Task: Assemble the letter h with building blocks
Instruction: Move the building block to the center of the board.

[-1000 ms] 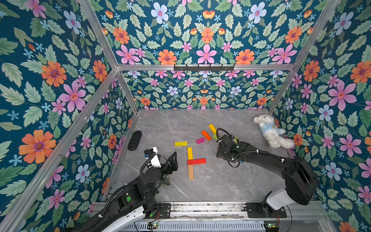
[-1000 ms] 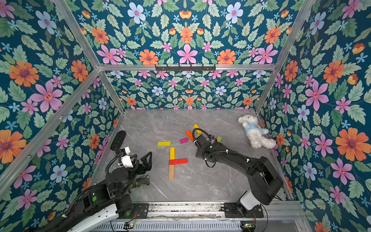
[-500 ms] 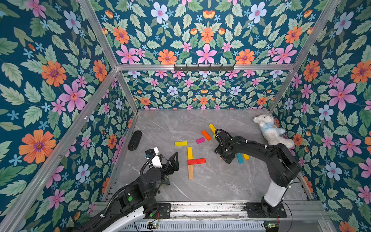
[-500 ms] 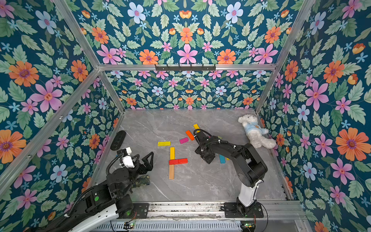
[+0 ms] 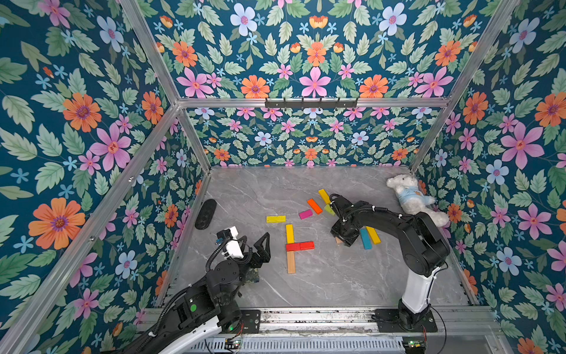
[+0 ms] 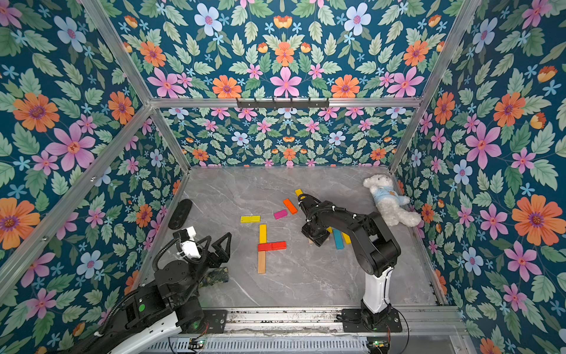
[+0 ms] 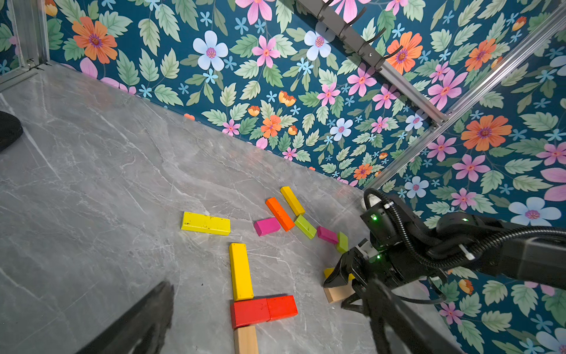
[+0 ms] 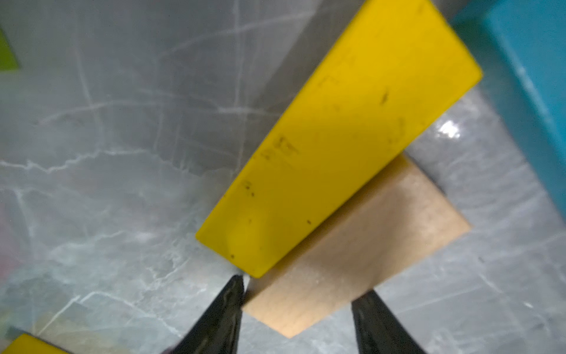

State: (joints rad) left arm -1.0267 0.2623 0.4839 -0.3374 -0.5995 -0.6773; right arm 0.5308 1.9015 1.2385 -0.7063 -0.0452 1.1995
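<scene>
The right gripper point(image 8: 301, 306) stands low over a short plain wood block point(image 8: 367, 245) in the right half of the tabletop point(image 5: 337, 285). Its jaws are on two sides of the block's corner, with both tips at the edges, but I cannot tell if they already press it. A yellow bar point(image 8: 337, 138) rests with one end on this block and a blue bar point(image 5: 365, 239) lies just beside it, so I think the grasp is taken at the free corner to avoid dragging the neighbours. The block is probably wanted for the short leg of the h. Near the middle of the tabletop a long yellow bar point(image 5: 289, 233) and a long wood bar point(image 5: 291, 262) make the stem. The red bars point(image 5: 299, 246) go from their joint toward the right edge, and below their end nothing lies yet. The left gripper point(image 5: 255, 248) hangs near the front left corner, out of the way, with its jaws spread wide and empty. Compared with one second ago, the right arm has raised its elbow, which uncovers the blue bar, and its jaws are narrower. The stem and the red bars lie as before.
</scene>
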